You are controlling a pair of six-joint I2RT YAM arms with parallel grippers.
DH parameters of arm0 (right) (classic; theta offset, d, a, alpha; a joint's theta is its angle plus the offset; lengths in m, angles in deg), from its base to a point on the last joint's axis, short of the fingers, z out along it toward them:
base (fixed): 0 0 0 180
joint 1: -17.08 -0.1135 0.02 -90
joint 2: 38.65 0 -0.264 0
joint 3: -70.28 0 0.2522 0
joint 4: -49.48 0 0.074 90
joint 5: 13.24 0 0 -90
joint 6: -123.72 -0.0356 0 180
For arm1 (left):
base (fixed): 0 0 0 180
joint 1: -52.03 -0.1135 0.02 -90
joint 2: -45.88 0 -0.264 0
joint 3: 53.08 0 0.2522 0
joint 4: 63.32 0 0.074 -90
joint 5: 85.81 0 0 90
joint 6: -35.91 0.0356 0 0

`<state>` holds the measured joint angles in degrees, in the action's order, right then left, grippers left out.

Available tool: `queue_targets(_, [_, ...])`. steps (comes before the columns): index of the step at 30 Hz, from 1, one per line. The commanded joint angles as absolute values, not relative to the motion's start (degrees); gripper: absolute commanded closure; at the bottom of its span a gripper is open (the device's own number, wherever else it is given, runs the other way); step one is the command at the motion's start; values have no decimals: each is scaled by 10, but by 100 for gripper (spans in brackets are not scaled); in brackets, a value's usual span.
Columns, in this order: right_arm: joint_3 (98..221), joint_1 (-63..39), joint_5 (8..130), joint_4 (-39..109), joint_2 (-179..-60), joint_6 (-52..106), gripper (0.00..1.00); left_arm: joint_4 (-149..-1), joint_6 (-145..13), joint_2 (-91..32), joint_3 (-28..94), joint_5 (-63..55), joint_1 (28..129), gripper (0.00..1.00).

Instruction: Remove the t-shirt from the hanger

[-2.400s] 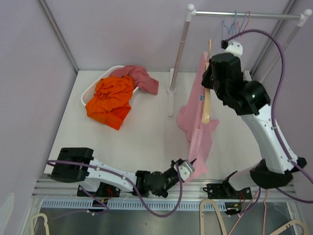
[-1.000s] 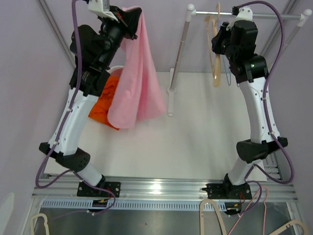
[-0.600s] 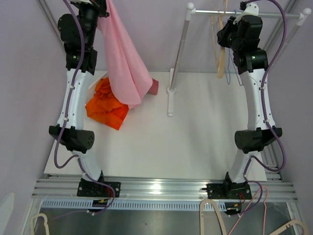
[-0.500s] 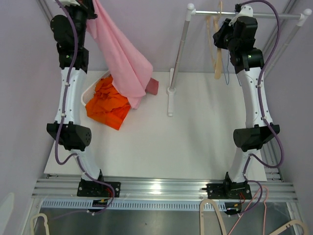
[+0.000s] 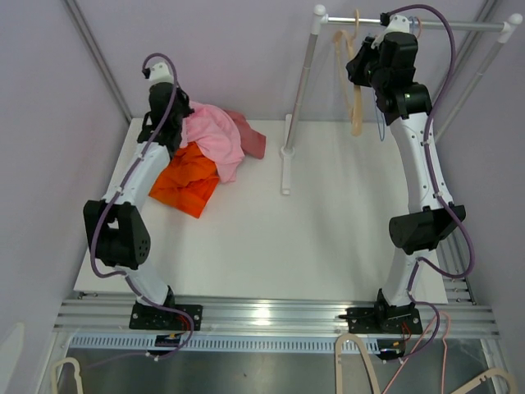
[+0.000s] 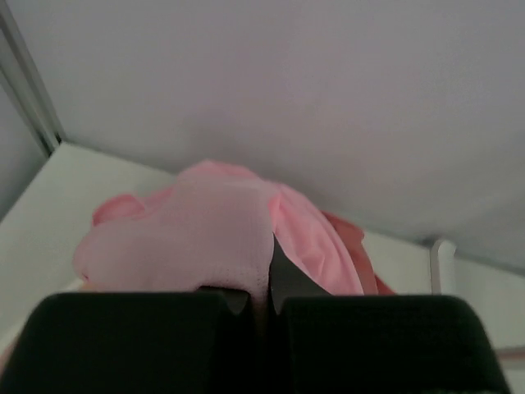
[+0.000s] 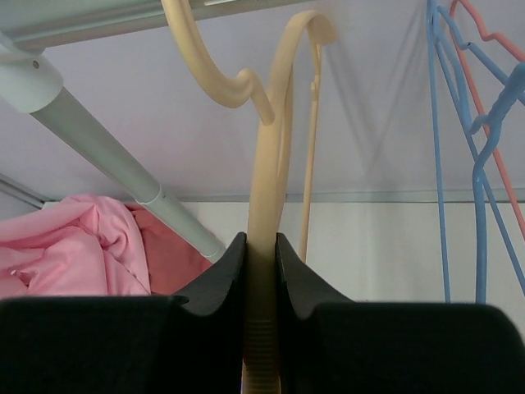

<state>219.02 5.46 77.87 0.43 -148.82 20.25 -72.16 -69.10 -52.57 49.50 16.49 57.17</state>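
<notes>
Table [image 5: 312, 238] with a clothes rack [image 5: 410, 25] at its far edge. Pink t-shirt [image 5: 215, 139], held high in the air half a second ago, now lies heaped on the orange clothes [image 5: 187, 182] at far left, fully off the bare cream hanger [image 5: 355, 90]. Its fabric is still pinched in the closed left gripper [image 6: 261, 295]; the right gripper [image 7: 261, 271] clamps one arm of the hanger up at the rack. Only letting go seems left.

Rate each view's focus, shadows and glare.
Left wrist view: soft throughout, the pink t-shirt hazy, the left gripper a dark blur. Right wrist view: cream hanger fairly sharp, faint shadows on the wall; right gripper underexposed. Top external view: sharp, evenly lit, glare on the aluminium rail.
</notes>
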Motion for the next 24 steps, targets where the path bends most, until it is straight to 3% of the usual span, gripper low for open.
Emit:
queue_targets(1, [2191, 40, 760, 38, -1502, 196, 100, -834, -724, -479, 513, 309, 622, 99])
queue_targets(8, [2171, 24, 765, 17, -1484, 204, 100, -1103, -856, -624, 596, 233, 606, 99])
queue_targets(14, [2074, 17, 767, 49, -1425, 207, 100, -1357, -940, -848, 855, 157, 580, 99])
queue_targets(24, [1983, 15, 767, 77, -1353, 204, 100, -1495, -1088, -890, 834, 154, 545, 99])
